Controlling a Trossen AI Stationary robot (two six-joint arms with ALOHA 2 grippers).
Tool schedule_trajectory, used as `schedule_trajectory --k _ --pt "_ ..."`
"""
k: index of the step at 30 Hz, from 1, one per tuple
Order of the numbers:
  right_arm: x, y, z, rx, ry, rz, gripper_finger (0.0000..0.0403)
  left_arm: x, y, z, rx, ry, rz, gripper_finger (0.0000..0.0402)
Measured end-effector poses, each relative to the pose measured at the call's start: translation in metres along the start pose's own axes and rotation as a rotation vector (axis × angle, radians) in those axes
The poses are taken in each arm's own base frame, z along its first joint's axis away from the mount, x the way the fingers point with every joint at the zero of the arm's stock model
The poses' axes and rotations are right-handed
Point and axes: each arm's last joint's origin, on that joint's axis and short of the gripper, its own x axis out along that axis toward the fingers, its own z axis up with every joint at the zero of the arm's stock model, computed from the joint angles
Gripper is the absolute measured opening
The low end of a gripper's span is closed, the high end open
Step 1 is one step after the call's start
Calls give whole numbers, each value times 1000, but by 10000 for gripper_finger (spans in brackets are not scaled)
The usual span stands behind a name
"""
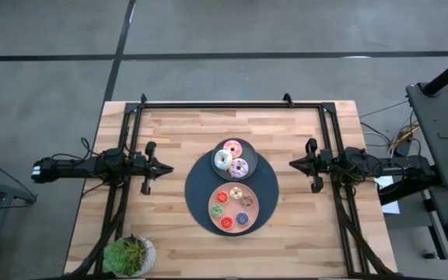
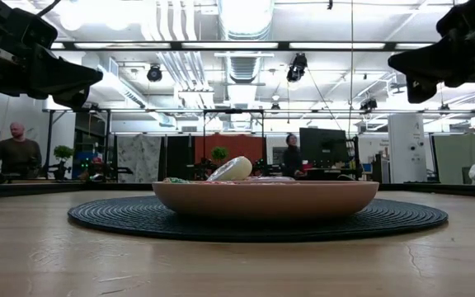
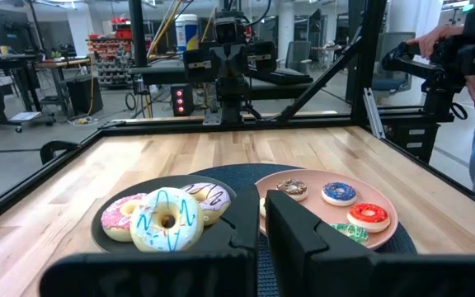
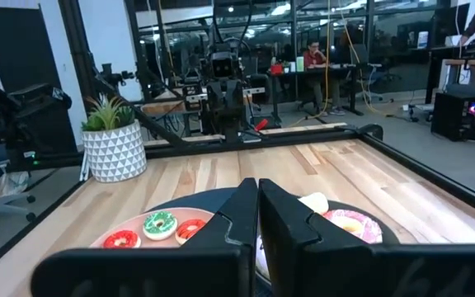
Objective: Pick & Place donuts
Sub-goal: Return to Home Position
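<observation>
Wooden table (image 1: 177,132), donuts sorted onto two plates between the two claws.
Three larger donuts (image 1: 232,159), pink, white and lilac, lay on the grey plate (image 1: 253,153); the small donuts (image 1: 234,208) sat in the pink plate (image 1: 257,208) just beside it, both on a dark round mat (image 1: 197,187). All lay midway between the claws, well apart from each. The left gripper (image 1: 164,169) and right gripper (image 1: 292,163) hung raised, pointing inward, fingers pressed together on nothing. A potted plant (image 1: 129,255) stood off to one side of the left gripper.
</observation>
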Motion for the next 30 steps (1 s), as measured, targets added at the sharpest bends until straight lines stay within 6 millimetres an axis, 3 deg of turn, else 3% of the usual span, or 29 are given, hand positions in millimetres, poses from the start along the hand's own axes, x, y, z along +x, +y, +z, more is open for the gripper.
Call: schedule_trajectory --k 30 --pt "-4 -1 -7 -3 23 -4 9 0 0 0 0 0 0 0"
